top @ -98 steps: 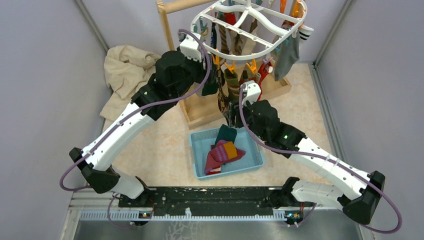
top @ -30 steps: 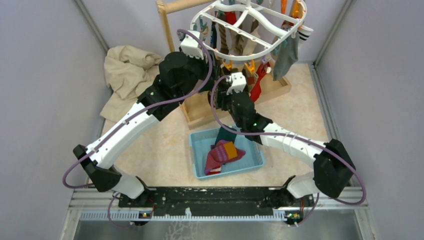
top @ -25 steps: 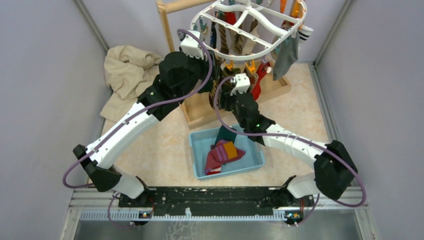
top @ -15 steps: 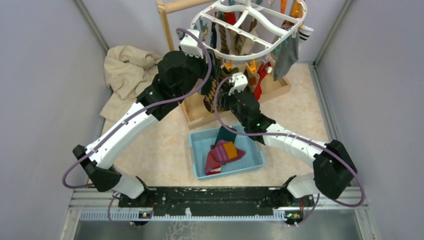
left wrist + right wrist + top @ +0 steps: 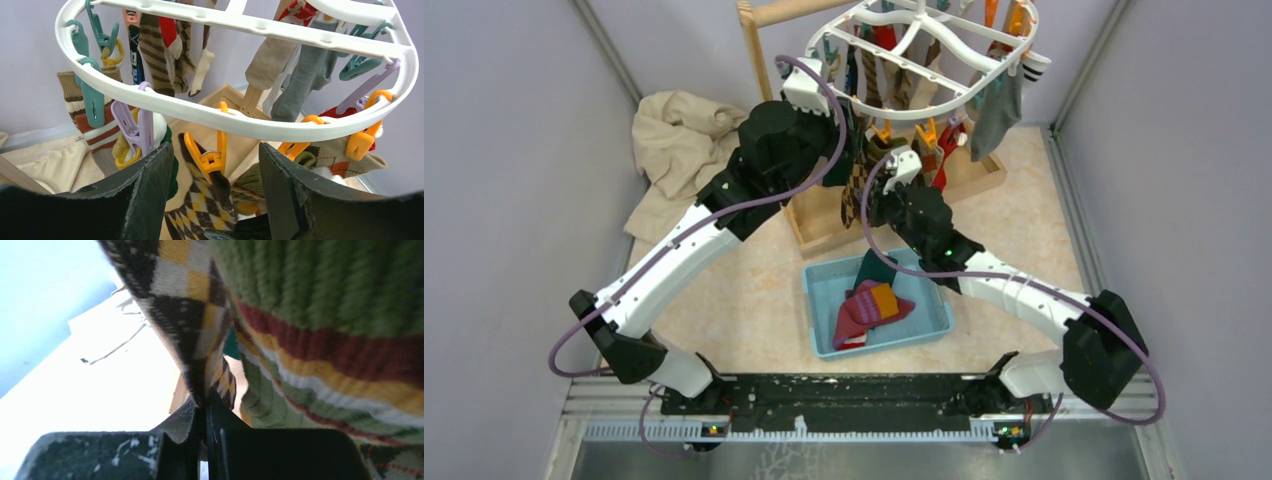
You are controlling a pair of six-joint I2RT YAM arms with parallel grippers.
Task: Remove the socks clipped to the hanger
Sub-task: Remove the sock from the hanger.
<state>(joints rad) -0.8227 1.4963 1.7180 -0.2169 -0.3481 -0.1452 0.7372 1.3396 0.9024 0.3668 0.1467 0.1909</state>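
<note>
Nearest, on the bench [image 5: 744,300], a blue tray [image 5: 812,312] holds a few socks [image 5: 869,305] already off the clips: a maroon one with an orange patch and a dark green one. Just beyond it, the right fingers [image 5: 199,434] are pressed tight together on the lower part of a brown-and-yellow argyle sock [image 5: 192,305], with the knit pinched in the seam between them. That sock hangs straight down with its long axis vertical, so the clip holding it lies directly above the grip. Judging from this, the pull has to go downward, toward the tray. A green sock with red and yellow stripes [image 5: 320,350] hangs just beside it and could drag along.

Higher up, the left fingers [image 5: 145,200] stand half open with nothing held. The orange clip [image 5: 210,155] that bites the top of the argyle sock sits between them, apart from both. The right arm is plainly the one on the sock; the left looks placed to squeeze the clip. Above, the white oval hanger [image 5: 260,129] carries the other socks [image 5: 155,55] — striped brown, grey, beige, red — on teal, lilac and orange clips, well off the bench.
</note>
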